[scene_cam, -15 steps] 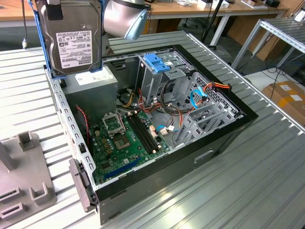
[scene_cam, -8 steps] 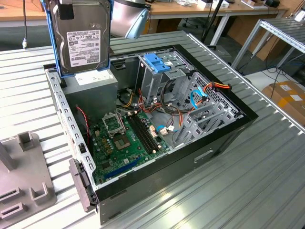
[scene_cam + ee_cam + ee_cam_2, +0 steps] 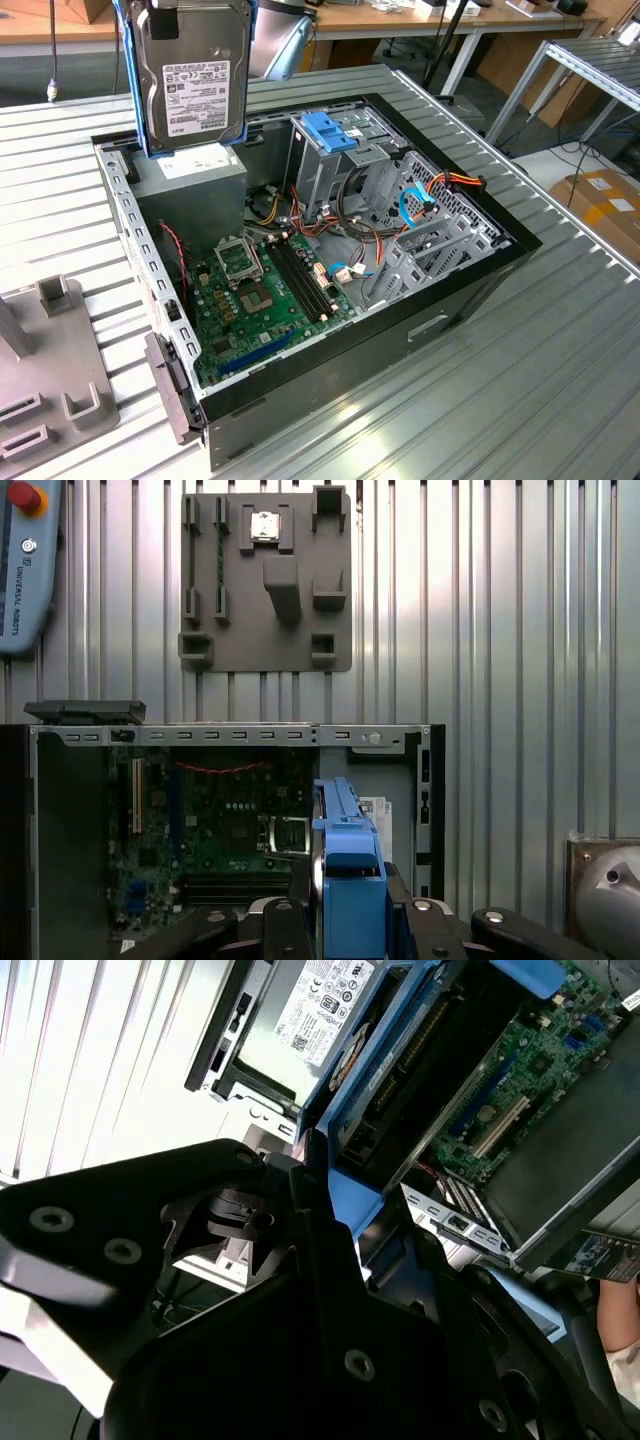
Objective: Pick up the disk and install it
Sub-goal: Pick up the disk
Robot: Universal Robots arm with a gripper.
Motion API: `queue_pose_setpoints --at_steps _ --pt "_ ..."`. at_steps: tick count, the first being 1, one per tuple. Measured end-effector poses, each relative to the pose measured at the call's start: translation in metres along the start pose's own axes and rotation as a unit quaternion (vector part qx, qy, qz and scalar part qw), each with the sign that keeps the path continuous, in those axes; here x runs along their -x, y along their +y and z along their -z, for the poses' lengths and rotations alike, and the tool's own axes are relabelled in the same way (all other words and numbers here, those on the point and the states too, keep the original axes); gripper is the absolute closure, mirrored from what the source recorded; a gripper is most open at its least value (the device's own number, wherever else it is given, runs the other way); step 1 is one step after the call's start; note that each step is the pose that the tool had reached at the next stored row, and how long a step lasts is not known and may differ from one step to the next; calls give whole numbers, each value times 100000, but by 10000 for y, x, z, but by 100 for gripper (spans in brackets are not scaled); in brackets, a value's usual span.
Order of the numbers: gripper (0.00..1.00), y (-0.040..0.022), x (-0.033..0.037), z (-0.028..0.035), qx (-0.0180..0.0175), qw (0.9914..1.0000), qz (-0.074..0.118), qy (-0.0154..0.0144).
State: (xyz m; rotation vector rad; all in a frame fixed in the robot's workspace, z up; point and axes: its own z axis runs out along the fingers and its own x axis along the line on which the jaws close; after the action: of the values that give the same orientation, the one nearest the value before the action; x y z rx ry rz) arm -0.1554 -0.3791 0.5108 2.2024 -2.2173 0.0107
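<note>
Disk [image 3: 195, 80], label facing out, hangs clamped edge-on in the gripper [image 3: 350, 925] above the open computer case [image 3: 455, 300] on the ribbed metal table [image 3: 560, 380].

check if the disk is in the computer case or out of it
Out. The disk hangs upright above the open computer case, with its blue rail clamped in the pincer in the first wrist view.

Blue-railed disk [image 3: 195, 80] hangs upright, label showing, above the open case [image 3: 470, 300].
</note>
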Motion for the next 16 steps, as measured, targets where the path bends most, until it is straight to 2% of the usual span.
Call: queue_pose_setpoints --at_steps 4,16 --pt "64 -120 1 1 1 100000 2 -1" --pt "64 -335 2 2 0 100000 5 -2"
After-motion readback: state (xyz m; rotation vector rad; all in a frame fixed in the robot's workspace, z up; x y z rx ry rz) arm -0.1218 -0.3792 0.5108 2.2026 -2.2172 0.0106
